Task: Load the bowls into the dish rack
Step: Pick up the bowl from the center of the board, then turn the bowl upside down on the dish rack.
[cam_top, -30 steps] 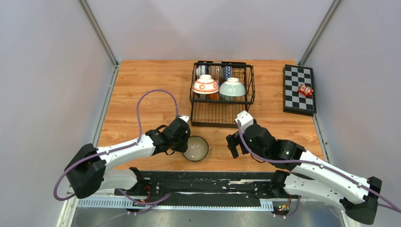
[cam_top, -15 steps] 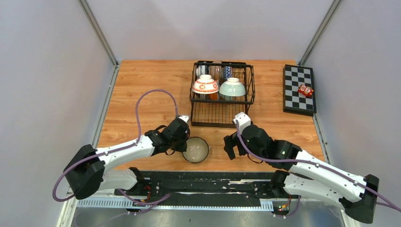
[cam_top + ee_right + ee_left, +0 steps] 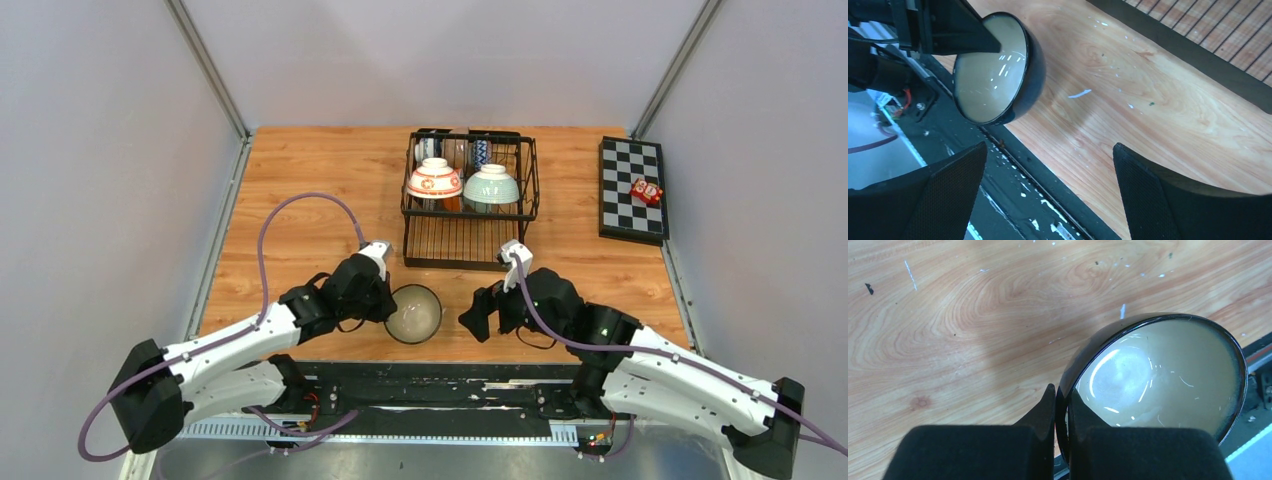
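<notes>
Beyond both grippers, the dish rack (image 3: 455,243) holds a red-patterned bowl (image 3: 434,180) and a pale green bowl (image 3: 491,185), mouths down. Between the grippers is the dark bowl (image 3: 415,313), cream inside, mouth up. The left wrist view shows the left gripper (image 3: 1061,400) pinched onto its rim; the right gripper (image 3: 483,312) gapes wide, holding nothing.

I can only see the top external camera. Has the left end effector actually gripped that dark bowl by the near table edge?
Observer: Yes. The left wrist view shows the left end effector shut on the dark bowl, pinching its rim from both sides.
Operator: Anything inside it?
Observer: No, its glossy cream interior is empty.
Operator: And the right end effector?
Observer: Its wrist view shows it open wide over bare wooden table, holding nothing.
</notes>
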`<act>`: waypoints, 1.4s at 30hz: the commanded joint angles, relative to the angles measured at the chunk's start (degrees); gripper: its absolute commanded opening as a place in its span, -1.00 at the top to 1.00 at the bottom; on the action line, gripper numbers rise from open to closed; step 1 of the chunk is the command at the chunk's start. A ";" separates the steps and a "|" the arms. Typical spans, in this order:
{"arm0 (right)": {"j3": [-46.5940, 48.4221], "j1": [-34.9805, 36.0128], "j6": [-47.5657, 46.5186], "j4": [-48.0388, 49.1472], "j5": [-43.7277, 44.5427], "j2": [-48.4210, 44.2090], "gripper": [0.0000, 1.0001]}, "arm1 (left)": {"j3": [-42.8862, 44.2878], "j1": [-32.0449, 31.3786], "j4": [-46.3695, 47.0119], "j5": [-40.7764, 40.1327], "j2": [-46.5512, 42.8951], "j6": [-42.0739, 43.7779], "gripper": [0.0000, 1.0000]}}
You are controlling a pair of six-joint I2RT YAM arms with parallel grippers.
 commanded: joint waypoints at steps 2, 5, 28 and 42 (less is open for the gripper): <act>-2.31 0.65 2.73 6.97 -5.60 -2.93 -0.95 | -1.38 0.22 7.50 2.83 -6.02 -2.10 1.00; -2.66 0.74 2.22 8.61 -7.36 -3.75 -0.96 | -2.71 0.26 9.38 3.51 -9.21 -2.45 1.00; 12.04 3.89 -1.20 5.62 -7.14 12.46 -0.42 | -4.35 0.35 10.04 4.01 -16.65 -2.85 1.00; 15.11 8.71 -1.60 4.59 0.68 15.65 -0.67 | -6.69 0.35 12.00 2.11 -23.06 -4.31 1.00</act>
